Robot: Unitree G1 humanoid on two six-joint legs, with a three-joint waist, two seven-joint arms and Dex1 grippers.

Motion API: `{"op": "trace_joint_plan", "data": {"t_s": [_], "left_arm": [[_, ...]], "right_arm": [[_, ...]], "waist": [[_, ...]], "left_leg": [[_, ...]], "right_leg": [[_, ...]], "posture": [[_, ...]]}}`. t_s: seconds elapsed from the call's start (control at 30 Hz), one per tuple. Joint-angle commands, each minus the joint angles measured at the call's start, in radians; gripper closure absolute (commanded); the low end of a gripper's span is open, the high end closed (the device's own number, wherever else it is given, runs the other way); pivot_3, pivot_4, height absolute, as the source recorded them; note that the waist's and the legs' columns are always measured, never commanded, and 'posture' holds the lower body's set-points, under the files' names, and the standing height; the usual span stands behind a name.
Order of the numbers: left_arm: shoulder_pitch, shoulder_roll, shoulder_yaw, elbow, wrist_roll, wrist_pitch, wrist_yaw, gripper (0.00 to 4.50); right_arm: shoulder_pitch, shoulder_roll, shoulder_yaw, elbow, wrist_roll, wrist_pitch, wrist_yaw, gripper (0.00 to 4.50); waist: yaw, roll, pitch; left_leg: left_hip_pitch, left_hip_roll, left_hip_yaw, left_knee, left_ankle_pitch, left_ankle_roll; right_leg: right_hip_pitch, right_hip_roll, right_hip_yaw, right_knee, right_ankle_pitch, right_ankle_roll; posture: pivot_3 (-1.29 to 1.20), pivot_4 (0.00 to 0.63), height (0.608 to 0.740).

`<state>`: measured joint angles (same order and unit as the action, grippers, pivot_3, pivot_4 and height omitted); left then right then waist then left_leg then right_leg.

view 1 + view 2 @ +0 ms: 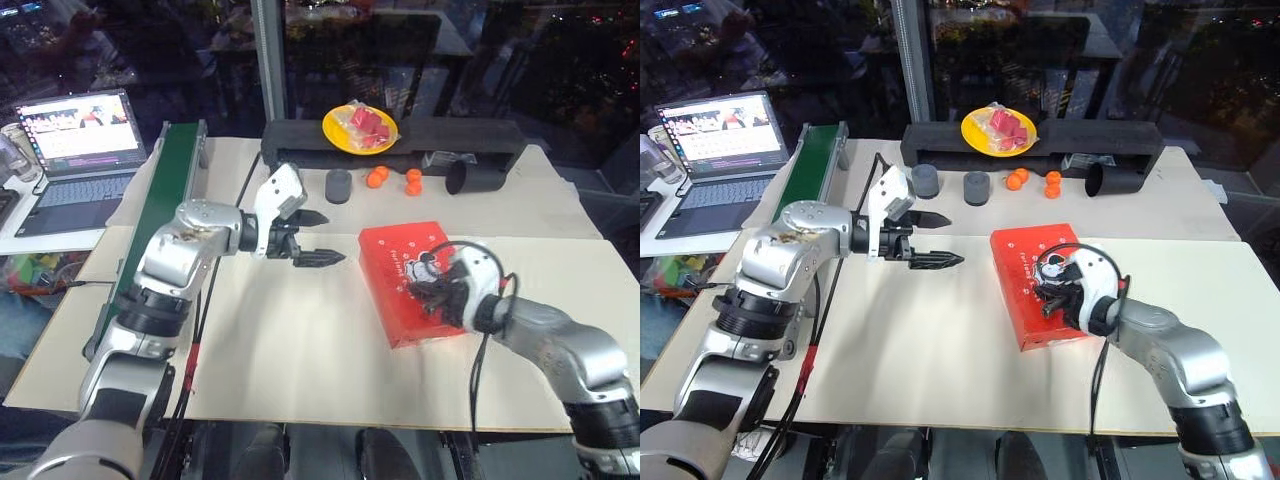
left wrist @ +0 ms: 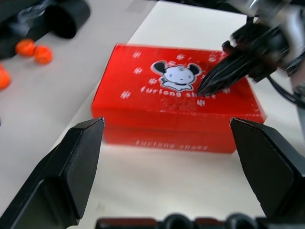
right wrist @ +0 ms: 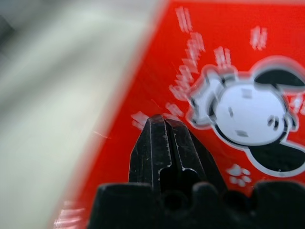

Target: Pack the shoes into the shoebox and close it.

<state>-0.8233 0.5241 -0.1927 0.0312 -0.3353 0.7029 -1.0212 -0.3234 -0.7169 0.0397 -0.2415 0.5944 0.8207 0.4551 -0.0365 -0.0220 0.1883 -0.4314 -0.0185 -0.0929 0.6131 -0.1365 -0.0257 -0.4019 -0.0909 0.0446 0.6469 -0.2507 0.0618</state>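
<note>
shoebox (image 1: pixel 415 280): was seen lying closed on the table (image 1: pixel 300 350), right of centre (lid with cartoon figure facing up) | right gripper (image 2: pixel 212 82): fingers were pressed together, tips held over the lid near the figure | left gripper (image 1: pixel 318 238): fingers were spread wide, nothing held, left of the box and apart from it

The red rectangular cardboard shoebox (image 1: pixel 415 283) lies lid up on the pale bench (image 1: pixel 300 350), right of centre. The right tool (image 2: pixel 214 81), pressed together, sits over its lid. The left tool (image 1: pixel 315 238), spread wide, hangs left of the box, well apart. Behind lie 2 grey cylinders (image 1: pixel 976 187), 4 small orange balls (image 1: pixel 395 180) and a long black foam tray (image 1: pixel 470 135) carrying a yellow plate (image 1: pixel 340 135).
</note>
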Motion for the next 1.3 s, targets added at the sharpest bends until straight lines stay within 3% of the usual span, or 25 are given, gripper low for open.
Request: {"op": "trace_joint_plan", "data": {"t_s": [0.03, 0.23, 0.4, 0.6, 0.7, 0.8, 0.9, 1.03, 1.13, 1.3], "left_arm": [[0.013, 0.01, 0.029, -0.077, -0.003, 0.007, 0.035, 0.0], [0.051, -0.022, 0.061, -0.113, -0.01, 0.011, 0.125, 0.0], [0.085, -0.047, 0.071, -0.123, -0.016, 0.012, 0.171, 0.0], [0.161, -0.128, 0.127, -0.123, -0.041, -0.05, 0.247, 0.0], [0.226, -0.177, 0.149, -0.095, -0.017, -0.115, 0.309, 0.0], [0.295, -0.186, 0.122, -0.057, 0.062, -0.196, 0.378, 0.0], [0.374, -0.212, 0.112, -0.051, 0.114, -0.278, 0.444, 0.0], [0.443, -0.258, 0.111, -0.018, 0.191, -0.42, 0.545, 0.0], [0.516, -0.278, 0.106, 0.051, 0.243, -0.572, 0.584, 0.0], [0.587, -0.317, 0.119, 0.096, 0.232, -0.647, 0.603, 0.0]], "right_arm": [[-0.015, 0.0, 0.057, 0.061, -0.077, -0.032, 0.065, 4.48], [-0.059, -0.004, -0.013, 0.021, -0.089, -0.065, 0.109, 4.48], [-0.104, -0.023, -0.11, -0.014, -0.15, -0.157, 0.071, 3.07], [0.001, -0.1, -0.248, -0.086, -0.158, -0.142, 0.085, 0.99], [0.085, -0.067, -0.379, -0.024, -0.257, -0.266, -0.031, 0.05], [0.145, 0.036, -0.543, 0.036, -0.345, -0.387, -0.239, 0.05], [0.283, 0.119, -0.605, 0.013, -0.389, -0.457, -0.285, 0.05], [0.373, 0.245, -0.558, -0.023, -0.4, -0.513, -0.307, 0.05], [0.411, 0.321, -0.504, 0.003, -0.416, -0.584, -0.305, 0.05], [0.426, 0.388, -0.458, 0.089, -0.44, -0.677, -0.313, 0.05]], "waist": [[-0.001, -0.003, 0.0], [0.0, -0.004, 0.0], [-0.002, -0.004, 0.0], [0.019, -0.004, 0.0], [0.025, -0.004, 0.0], [0.025, -0.004, 0.0], [0.031, -0.004, -0.001], [0.018, -0.003, -0.001], [0.01, 0.0, -0.002], [0.01, 0.002, -0.006]], "left_leg": [[0.0, 0.0, 0.0, 0.0, 0.0, 0.0], [0.009, 0.0, 0.0, 0.001, 0.0, 0.0], [0.007, 0.0, -0.001, 0.001, 0.0, 0.0], [0.006, 0.0, -0.001, -0.001, 0.0, 0.0], [0.007, 0.0, -0.001, 0.0, 0.0, 0.0], [0.008, -0.001, -0.001, 0.001, 0.0, 0.0], [0.008, -0.001, -0.001, -0.001, 0.0, 0.0], [0.008, -0.001, 0.0, -0.003, -0.001, 0.001], [0.012, 0.0, 0.003, -0.001, 0.0, 0.001], [0.017, 0.002, 0.007, -0.003, -0.001, 0.0]], "right_leg": [[0.0, 0.0, 0.0, 0.0, 0.0, 0.0], [0.011, 0.0, -0.001, -0.002, -0.002, 0.004], [0.008, -0.001, -0.001, -0.002, -0.002, 0.003], [0.008, -0.001, -0.002, -0.003, -0.002, 0.003], [0.009, -0.001, -0.001, -0.003, -0.001, 0.002], [0.01, -0.001, -0.001, -0.003, -0.001, 0.002], [0.011, -0.001, -0.001, -0.004, 0.0, 0.001], [0.009, -0.001, 0.0, -0.003, 0.002, -0.003], [0.011, -0.001, 0.002, -0.002, 0.0, 0.002], [0.014, -0.002, 0.003, -0.003, -0.002, -0.003]], "posture": [[0.0, 0.15, 0.74], [0.0, 0.15, 0.74], [0.0, 0.15, 0.74], [0.0, 0.15, 0.74], [0.0, 0.15, 0.74], [0.0, 0.15, 0.74], [0.0, 0.15, 0.74], [0.0, 0.15, 0.74], [0.0, 0.15, 0.74], [0.0, 0.15, 0.74]]}}
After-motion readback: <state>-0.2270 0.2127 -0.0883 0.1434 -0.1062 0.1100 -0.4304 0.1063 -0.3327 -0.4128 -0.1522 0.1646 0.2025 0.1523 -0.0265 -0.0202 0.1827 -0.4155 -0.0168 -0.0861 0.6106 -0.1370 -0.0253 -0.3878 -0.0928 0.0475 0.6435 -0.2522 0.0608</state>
